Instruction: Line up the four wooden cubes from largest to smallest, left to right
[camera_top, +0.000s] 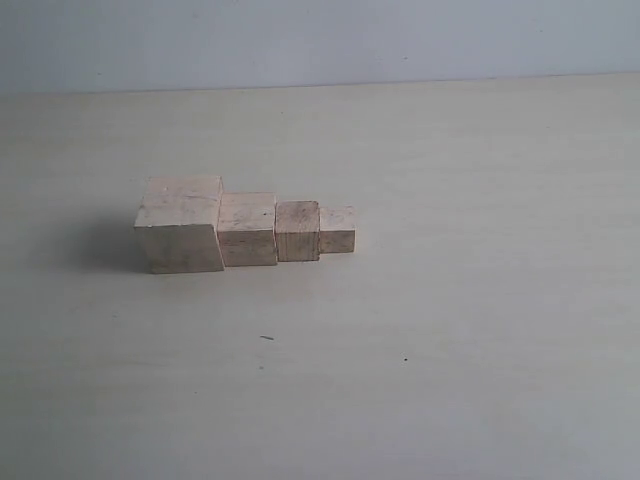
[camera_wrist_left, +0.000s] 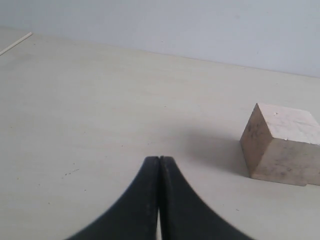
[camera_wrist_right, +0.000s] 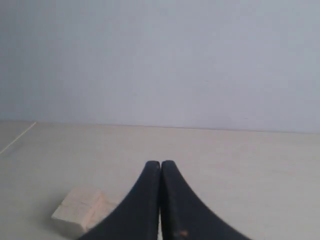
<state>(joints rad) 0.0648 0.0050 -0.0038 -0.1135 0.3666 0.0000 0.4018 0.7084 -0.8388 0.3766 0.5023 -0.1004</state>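
Exterior high, looking down, wrist views low, sharing cubes (camera_top: 247, 228)

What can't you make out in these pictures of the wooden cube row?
- Exterior view: both arms lie outside the frame; whether the four wooden cubes touch is too fine to tell.
- Left wrist view: a large cube is cut off by the frame edge; the other cubes cannot be made out.
- Right wrist view: all but the largest cube and part of a second one is hidden by the right gripper and the frame edge.
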